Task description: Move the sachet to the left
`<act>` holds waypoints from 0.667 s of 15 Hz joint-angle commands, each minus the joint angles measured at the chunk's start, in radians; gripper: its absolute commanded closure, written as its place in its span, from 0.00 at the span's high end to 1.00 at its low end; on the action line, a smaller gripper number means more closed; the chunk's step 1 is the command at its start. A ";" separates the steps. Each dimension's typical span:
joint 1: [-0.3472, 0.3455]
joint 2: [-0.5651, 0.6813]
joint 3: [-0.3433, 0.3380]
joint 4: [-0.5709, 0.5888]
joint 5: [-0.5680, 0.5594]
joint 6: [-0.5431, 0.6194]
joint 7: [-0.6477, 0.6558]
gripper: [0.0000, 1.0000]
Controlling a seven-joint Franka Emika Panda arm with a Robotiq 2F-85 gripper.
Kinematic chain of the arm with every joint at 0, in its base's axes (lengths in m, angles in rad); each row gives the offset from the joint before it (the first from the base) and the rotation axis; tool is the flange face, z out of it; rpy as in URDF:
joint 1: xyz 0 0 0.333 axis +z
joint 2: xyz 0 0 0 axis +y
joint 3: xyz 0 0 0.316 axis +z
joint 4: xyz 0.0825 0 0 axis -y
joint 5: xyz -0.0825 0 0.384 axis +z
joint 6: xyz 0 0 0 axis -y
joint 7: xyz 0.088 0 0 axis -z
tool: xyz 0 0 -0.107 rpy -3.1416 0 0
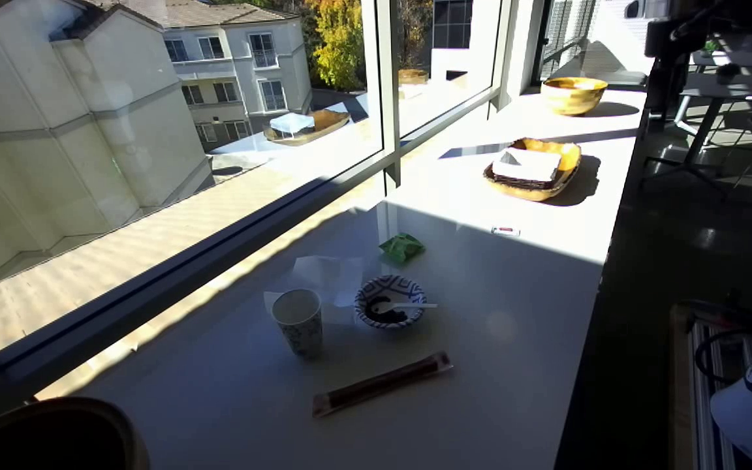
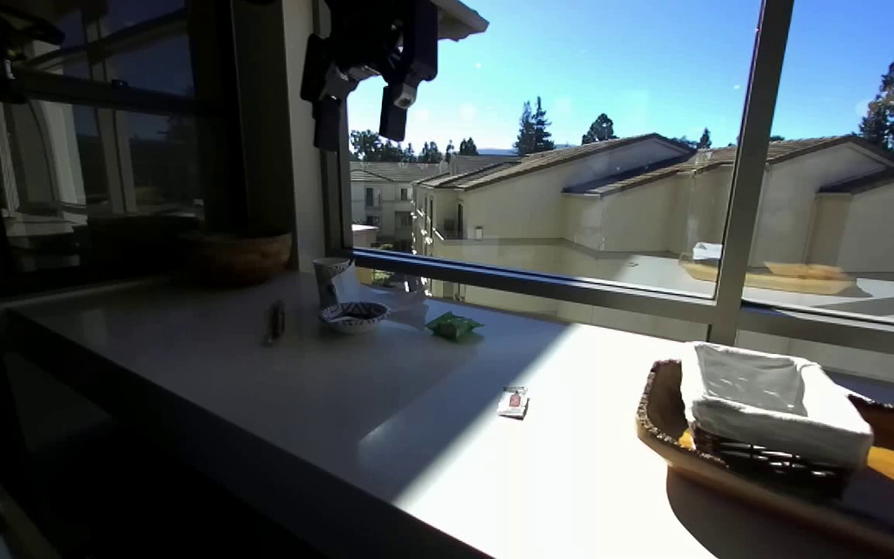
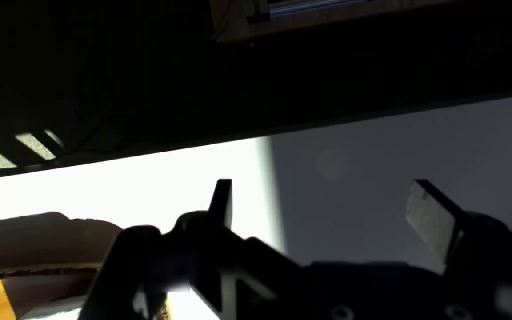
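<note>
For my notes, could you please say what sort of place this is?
Probably an office break area: a long white counter, a patterned white paper cup and a round patterned paper bowl.

One each: sachet, green packet, brown stick, cup, patterned bowl, spoon, tray, basket; two wooden bowls.

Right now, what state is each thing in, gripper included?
gripper: open, holding nothing
sachet: lying on the counter
green packet: lying, seal unclear
white cup: upright, fill unclear
patterned bowl: upright, white spoon in it
brown stick: lying, in clear wrapper
basket: cloth-lined, inside wooden tray
wooden bowls: upright
white sheet: partly spread
</note>
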 commanded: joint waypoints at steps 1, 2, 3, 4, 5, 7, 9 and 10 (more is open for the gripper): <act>0.015 -0.001 -0.010 0.003 -0.005 -0.004 0.006 1.00; 0.015 -0.001 -0.010 0.003 -0.005 -0.004 0.006 1.00; 0.015 -0.001 -0.010 0.003 -0.005 -0.004 0.006 1.00; 0.015 -0.001 -0.010 0.003 -0.005 -0.004 0.006 1.00; 0.015 -0.001 -0.010 0.003 -0.005 -0.004 0.006 1.00; 0.015 -0.001 -0.010 0.003 -0.005 -0.004 0.006 1.00; 0.044 -0.005 -0.014 -0.018 -0.001 0.070 -0.035 1.00; 0.060 -0.002 -0.018 -0.023 0.014 0.104 -0.055 1.00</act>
